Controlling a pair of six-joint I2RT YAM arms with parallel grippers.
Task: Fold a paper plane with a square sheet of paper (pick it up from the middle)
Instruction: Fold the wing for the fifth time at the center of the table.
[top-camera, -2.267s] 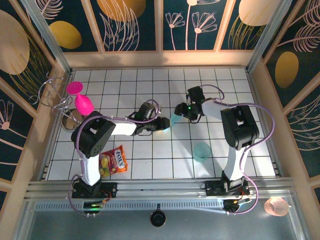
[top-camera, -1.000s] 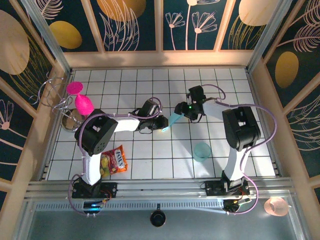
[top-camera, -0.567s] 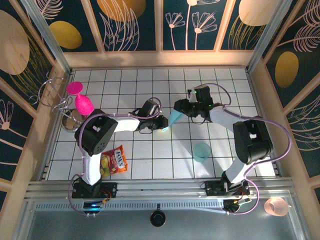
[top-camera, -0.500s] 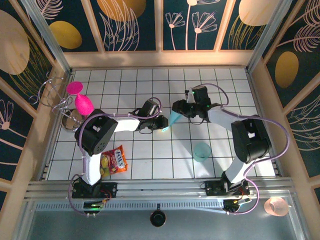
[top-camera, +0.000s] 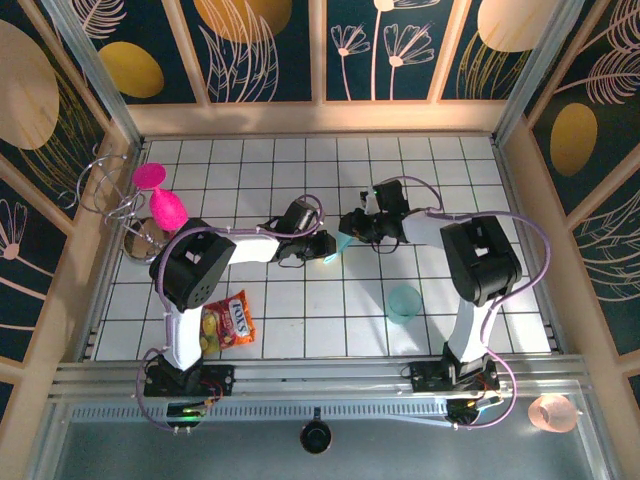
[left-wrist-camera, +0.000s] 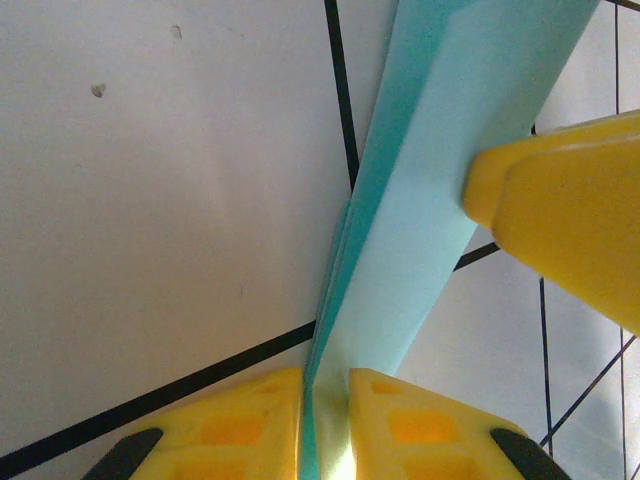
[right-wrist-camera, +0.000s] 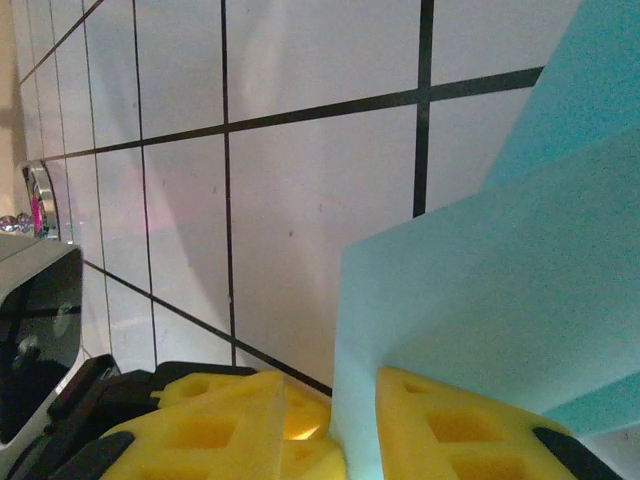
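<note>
- A thin light-blue folded paper sheet (top-camera: 343, 241) stands on edge near the centre of the white tiled tabletop (top-camera: 300, 310), probably braced there for creasing.
- The left gripper (top-camera: 327, 246) has its jaws clenched on the sheet. The right gripper (top-camera: 350, 226), at its 2 o'clock, is part open around it.
- The wrist views confirm the left gripper's pinch and the layered folds, which are too small to read from overhead.
</note>
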